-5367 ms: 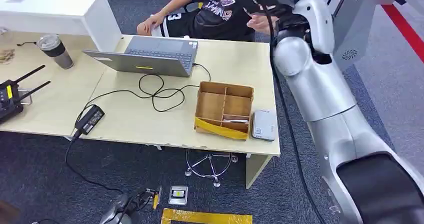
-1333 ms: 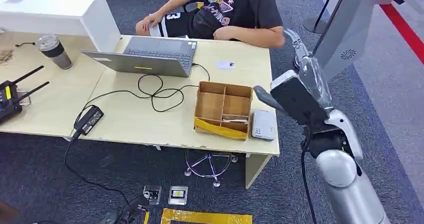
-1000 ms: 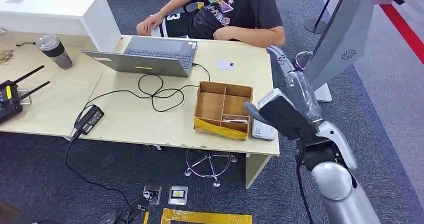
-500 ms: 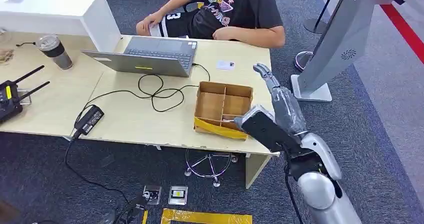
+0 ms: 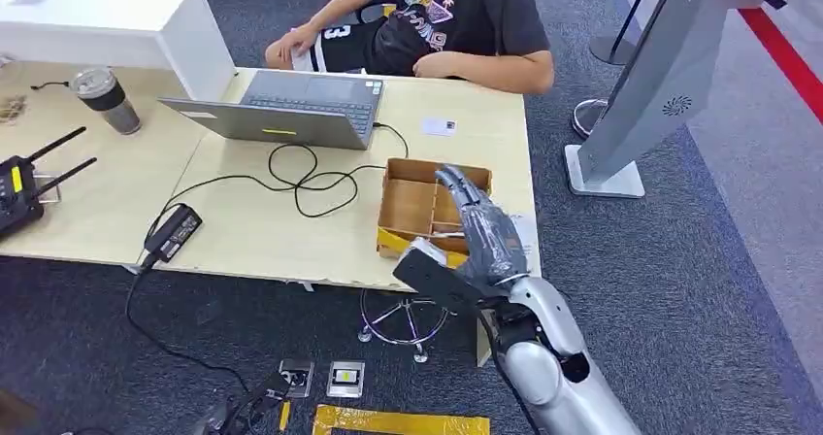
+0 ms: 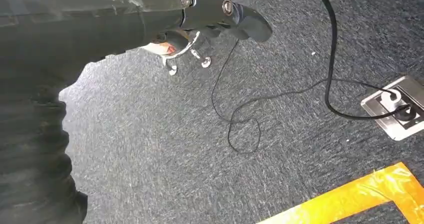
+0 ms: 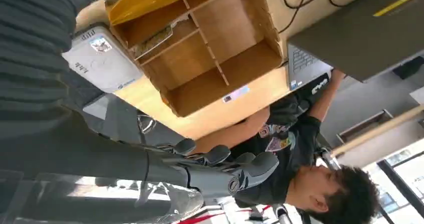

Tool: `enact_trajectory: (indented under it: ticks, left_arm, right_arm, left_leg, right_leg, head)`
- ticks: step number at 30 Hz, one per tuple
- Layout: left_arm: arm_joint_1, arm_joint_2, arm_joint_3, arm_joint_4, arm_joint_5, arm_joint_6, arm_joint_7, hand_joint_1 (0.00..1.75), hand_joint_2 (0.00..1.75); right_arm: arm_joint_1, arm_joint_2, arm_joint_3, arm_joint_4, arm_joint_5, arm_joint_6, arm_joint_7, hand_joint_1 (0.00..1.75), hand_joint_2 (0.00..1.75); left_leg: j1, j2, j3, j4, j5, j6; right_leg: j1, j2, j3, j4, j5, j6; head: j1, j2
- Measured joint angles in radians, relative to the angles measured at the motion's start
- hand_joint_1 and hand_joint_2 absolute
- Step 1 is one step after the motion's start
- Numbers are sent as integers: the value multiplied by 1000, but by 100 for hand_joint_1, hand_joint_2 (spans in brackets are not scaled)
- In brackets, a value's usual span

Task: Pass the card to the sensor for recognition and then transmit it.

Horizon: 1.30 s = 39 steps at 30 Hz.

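My right hand [image 5: 482, 233] hovers over the cardboard box [image 5: 417, 202] with fingers stretched out and holding nothing, while the card [image 5: 439, 126] lies on the table [image 5: 291, 231] beyond it, near the person [image 5: 446, 17].

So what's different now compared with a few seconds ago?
The right hand has swung back from beside the person and come down over the cardboard box, holding nothing. A white card now lies on the table by the person. The laptop and box stayed put.
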Motion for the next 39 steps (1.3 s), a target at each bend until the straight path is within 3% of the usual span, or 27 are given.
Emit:
enact_trajectory:
  ticks: [12,21,29,39]
  left_arm:
    - [-6,-2,3,0,-5,-2,0,0,175]
    - [-8,-3,8,0,-11,-3,0,0,175]
    - [-9,-4,8,0,-24,-4,1,0,175]
    - [-10,-5,8,0,-27,-5,1,0,175]
  right_arm:
    - [-66,32,11,241,8,-142,-9,0,175]
    - [-85,37,11,339,25,-171,5,0,175]
    - [-113,37,10,425,93,-245,33,0,175]
    - [-138,37,10,500,128,-266,43,0,175]
  left_leg:
    - [0,0,0,0,0,0]
    - [0,0,0,0,0,0]
    - [0,0,0,0,0,0]
    - [0,0,0,0,0,0]
  right_leg:
    - [0,0,0,0,0,0]
    - [0,0,0,0,0,0]
    - [0,0,0,0,0,0]
    - [0,0,0,0,0,0]
  head:
    - [0,0]
    - [0,0]
    - [0,0]
    - [0,0]
